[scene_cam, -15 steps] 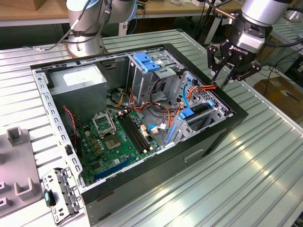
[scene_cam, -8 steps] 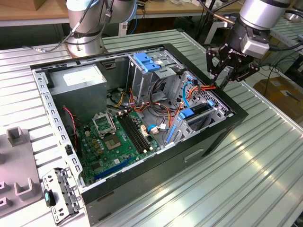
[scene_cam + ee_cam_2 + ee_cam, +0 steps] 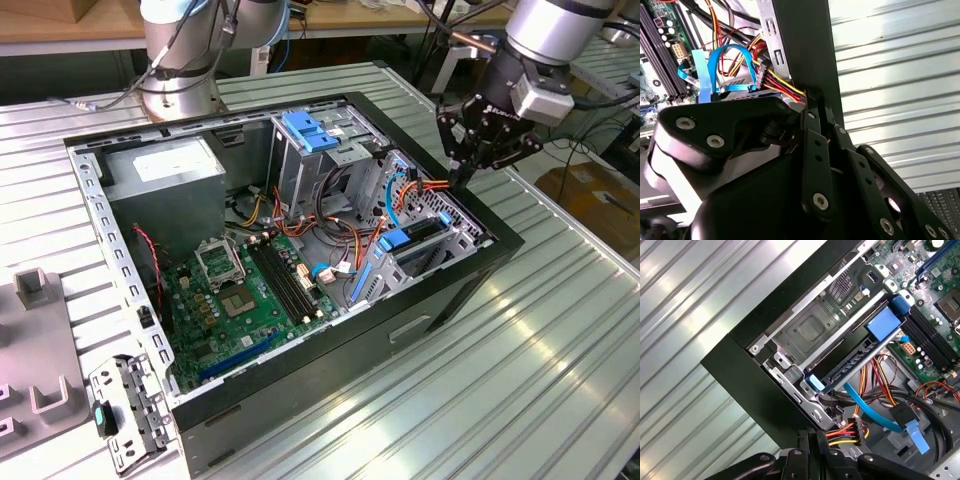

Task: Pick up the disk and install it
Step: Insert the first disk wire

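Hand: the gripper hangs over the far end of the computer case, on the exterior view's right. Its tips point down.
Fingers: they are pressed together, and I see red and yellow wires between them.
Tips: in both wrist views they are closed on a bunch of red and yellow wires, right at the black wall of the case.
Disk: the disk looks to be in the slot of the drive cage, in the case's corner on the exterior view's right. I see it from its thin dark side, so I cannot tell more about it. The gripper is near it but not touching it.
Blue tab: a flat blue tab lies at one end of that slot.
Blue cable: a blue cable runs from the other end of the slot, past the wires.
Green board: it lies flat on the floor of the case, near the middle.
Grey box: a grey box with a white sticker sits in the case at the far left of the exterior view.
Table: the case rests on a ribbed silver table.
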`<control>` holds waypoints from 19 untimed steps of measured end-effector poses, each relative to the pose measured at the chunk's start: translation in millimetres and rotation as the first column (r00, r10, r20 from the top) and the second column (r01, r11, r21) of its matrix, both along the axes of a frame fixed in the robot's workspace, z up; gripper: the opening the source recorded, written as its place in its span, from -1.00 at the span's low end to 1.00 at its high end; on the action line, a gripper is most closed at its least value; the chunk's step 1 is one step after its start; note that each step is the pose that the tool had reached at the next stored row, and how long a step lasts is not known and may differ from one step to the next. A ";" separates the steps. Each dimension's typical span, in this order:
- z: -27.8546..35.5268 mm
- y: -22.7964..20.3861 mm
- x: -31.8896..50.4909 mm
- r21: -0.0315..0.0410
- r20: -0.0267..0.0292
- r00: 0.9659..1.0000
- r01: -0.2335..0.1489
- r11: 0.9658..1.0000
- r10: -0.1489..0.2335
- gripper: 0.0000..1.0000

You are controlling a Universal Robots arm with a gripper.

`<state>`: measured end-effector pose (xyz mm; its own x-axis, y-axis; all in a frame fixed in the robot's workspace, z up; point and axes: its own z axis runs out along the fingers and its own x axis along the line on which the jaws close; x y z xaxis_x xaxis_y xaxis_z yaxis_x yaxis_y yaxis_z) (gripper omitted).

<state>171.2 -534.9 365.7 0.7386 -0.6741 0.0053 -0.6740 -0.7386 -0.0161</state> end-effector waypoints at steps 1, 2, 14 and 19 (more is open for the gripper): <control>4.3 0.0 0.0 0.001 0.000 1.000 -0.004 1.000 0.004 -0.65; 8.0 0.0 -0.1 0.001 0.000 1.000 -0.007 1.000 0.007 -0.65; 9.1 -0.1 -17.0 0.001 0.000 1.000 -0.007 1.000 0.007 -0.65; 8.9 -0.1 -18.7 0.001 0.000 0.999 0.048 0.999 -0.048 -0.65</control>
<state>152.4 -535.0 374.6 0.7056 -0.7086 0.0049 -0.7084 -0.7056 -0.0166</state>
